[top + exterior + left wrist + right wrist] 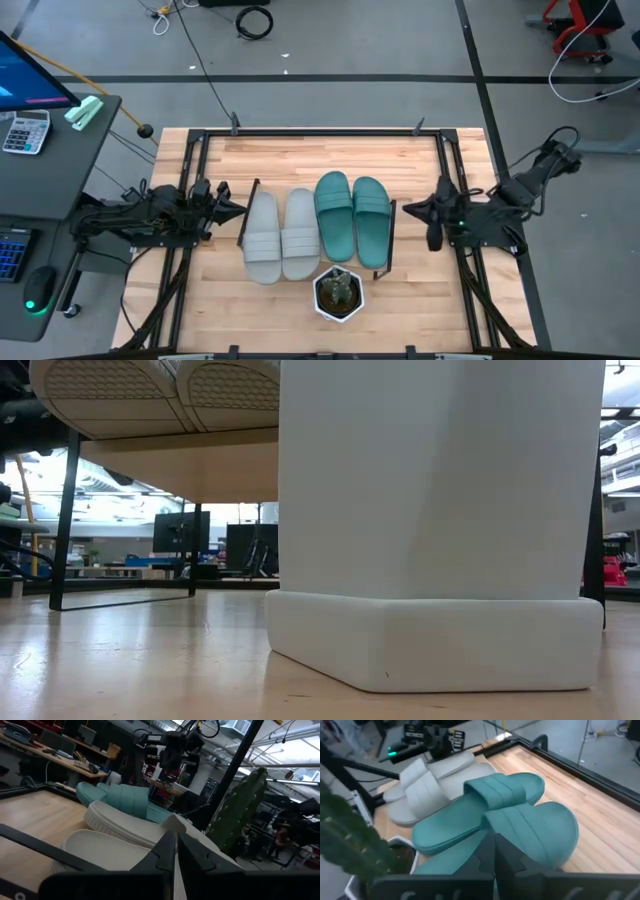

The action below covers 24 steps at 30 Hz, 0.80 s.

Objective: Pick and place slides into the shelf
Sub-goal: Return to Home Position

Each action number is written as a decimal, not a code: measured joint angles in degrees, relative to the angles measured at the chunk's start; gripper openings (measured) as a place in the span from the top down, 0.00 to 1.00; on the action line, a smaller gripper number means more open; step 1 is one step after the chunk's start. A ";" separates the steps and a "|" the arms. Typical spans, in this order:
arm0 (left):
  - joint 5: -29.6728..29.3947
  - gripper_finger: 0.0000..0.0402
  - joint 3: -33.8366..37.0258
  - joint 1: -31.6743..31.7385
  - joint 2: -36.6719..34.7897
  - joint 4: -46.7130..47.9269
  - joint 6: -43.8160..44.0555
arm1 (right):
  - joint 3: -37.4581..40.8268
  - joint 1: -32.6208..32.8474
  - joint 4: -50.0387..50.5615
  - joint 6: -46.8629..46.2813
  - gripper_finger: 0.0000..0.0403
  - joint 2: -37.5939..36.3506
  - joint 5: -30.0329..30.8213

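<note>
Evidently done: grey slides [281, 237] and teal slides [352, 215] lie side by side on the shelf [200, 470], grey toward its left end, teal toward its right. Left gripper [235, 209] and right gripper [410, 210] hang off either end, fingers pressed together, empty; parked clear, I judge.

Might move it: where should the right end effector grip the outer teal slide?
The outer teal slide's wide strap, probably from above on the right end effector's side: it arches off the sole, and the other teal slide crowds the far edge.
</note>
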<state>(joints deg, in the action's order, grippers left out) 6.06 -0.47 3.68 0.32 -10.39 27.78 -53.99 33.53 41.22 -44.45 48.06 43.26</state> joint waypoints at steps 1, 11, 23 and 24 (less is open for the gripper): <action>-0.02 0.94 0.00 0.00 0.00 0.00 -0.14 | 1.13 1.04 -0.14 0.03 1.00 -1.40 0.94; -0.02 0.90 0.02 0.00 0.00 0.00 0.10 | 12.32 12.45 -0.78 -2.07 1.00 -10.14 11.70; 0.01 0.94 0.02 0.00 0.00 0.00 0.09 | 27.49 20.22 -15.12 1.12 1.00 -20.34 16.26; -0.01 0.94 0.02 0.00 0.00 -0.01 0.10 | 29.14 20.38 -20.49 4.47 1.00 -21.47 15.66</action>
<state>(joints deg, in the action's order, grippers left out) 6.05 -0.45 3.68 0.32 -10.40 27.88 -24.86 53.91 20.73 -39.98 26.59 58.92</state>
